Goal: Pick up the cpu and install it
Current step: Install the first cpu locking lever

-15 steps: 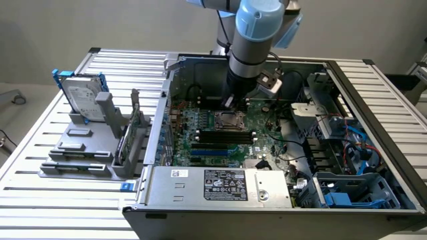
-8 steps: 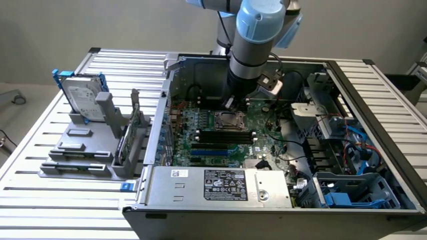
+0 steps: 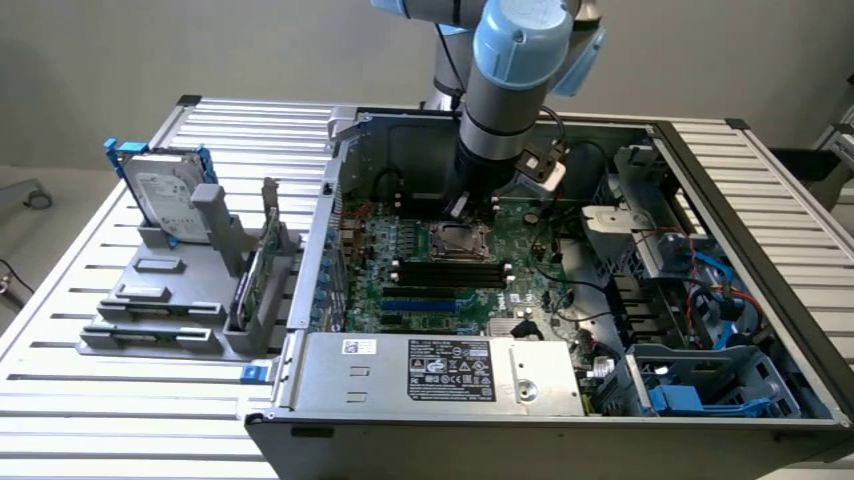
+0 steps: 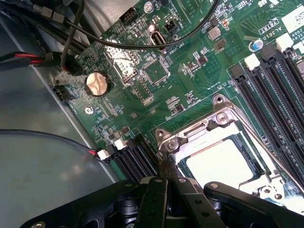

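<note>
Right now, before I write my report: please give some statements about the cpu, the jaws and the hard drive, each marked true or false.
1. The cpu lies inside the socket frame on the green board. True.
2. The jaws stand wide open. False: they are shut, with their tip at a corner of the socket frame.
3. The hard drive lies flat inside the case. False: it stands upright in the grey holder outside the case, on the exterior view's left.
4. A round coin battery sits on the green board. True.
</note>
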Available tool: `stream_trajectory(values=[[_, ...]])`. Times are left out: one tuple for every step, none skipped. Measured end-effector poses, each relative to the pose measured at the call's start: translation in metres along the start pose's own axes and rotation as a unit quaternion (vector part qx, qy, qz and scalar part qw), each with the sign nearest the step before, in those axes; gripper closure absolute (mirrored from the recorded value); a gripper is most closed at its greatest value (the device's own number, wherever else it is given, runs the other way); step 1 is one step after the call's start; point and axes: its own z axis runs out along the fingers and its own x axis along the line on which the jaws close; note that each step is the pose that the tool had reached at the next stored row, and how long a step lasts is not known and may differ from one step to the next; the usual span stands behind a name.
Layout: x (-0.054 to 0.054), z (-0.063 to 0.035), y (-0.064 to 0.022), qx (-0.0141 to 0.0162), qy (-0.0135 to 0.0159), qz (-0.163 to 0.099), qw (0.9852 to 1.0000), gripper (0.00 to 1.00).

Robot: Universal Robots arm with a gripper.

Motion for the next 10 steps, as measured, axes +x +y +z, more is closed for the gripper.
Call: stream_trajectory(values=[[0.0,-0.0001,0.0,0.0001,0.0,0.0,1.0,0.89],[0.0,-0.0004,-0.0001,0.0001,-0.0002,0.0,1.0,0.89],[0.0,-0.0012,-0.0002,0.0002,-0.0003,0.0,1.0,0.89],[0.0,-0.0024,-0.0004,0.0006,-0.0005,0.0,1.0,0.89],[0.001,-0.0039,-0.0006,0.001,-0.0008,0.0,1.0,0.89],[0.001,-0.0059,-0.0008,0.0017,-0.0012,0.001,1.0,0.89],[0.002,-0.008,-0.0011,0.0023,-0.0016,0.001,1.0,0.89],[0.002,-0.0102,-0.0015,0.0026,-0.0018,0.001,1.0,0.89],[0.002,-0.0121,-0.0019,0.0027,-0.0018,0.001,1.0,0.89],[0.002,-0.0138,-0.0024,0.0028,-0.0019,0.001,1.0,0.89]])
